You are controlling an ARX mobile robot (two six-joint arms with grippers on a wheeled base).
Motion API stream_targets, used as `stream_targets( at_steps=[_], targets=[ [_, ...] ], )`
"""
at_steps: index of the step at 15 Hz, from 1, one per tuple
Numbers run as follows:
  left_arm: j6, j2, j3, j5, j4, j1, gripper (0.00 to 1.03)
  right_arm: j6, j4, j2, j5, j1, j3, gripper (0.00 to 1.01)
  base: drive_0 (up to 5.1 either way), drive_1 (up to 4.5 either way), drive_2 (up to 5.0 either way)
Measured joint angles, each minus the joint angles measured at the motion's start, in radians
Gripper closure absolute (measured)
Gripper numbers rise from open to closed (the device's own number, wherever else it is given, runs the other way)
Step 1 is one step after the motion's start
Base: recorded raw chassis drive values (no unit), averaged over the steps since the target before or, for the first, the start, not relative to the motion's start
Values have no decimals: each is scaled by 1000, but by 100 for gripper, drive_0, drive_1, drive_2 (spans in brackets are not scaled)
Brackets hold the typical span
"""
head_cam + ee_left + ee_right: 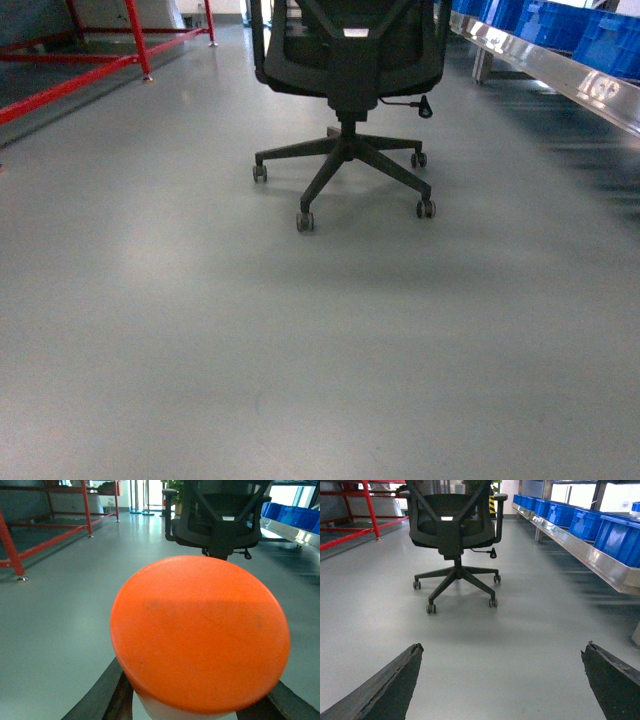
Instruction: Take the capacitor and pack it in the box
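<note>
Grey floor [300,350] and an office chair [345,60] are faced. An orange-capped capacitor [200,635] is clamped in the left tool [200,700]; the right tool [502,680] is spread wide. No box is seen; packing remains.

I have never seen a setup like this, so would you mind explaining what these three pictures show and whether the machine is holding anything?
It is a wheeled robot with two arms, each ending in a two-fingered gripper. The head camera looks forward over a grey floor at a black office chair. The other two cameras sit on the wrists. The left gripper is shut on a capacitor, whose round orange end fills that picture. The right gripper is open and empty, its dark fingers spread wide. Blue bins line a metal shelf at right; a red frame stands left. No box shows.
</note>
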Motion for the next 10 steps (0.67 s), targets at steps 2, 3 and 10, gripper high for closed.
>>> stream_targets(
  at_steps=[2, 3, 10],
  targets=[
    [0, 0, 0, 2, 0, 0, 60, 0, -3, 0, 1, 0, 0, 3, -504, 241, 241],
    [0, 0, 0, 0, 2, 0, 60, 0, -2, 0, 0, 0, 0, 3, -504, 241, 241],
    [0, 0, 0, 0, 0, 0, 60, 0, -3, 0, 0, 0, 0, 3, -496, 249, 249]
  ],
)
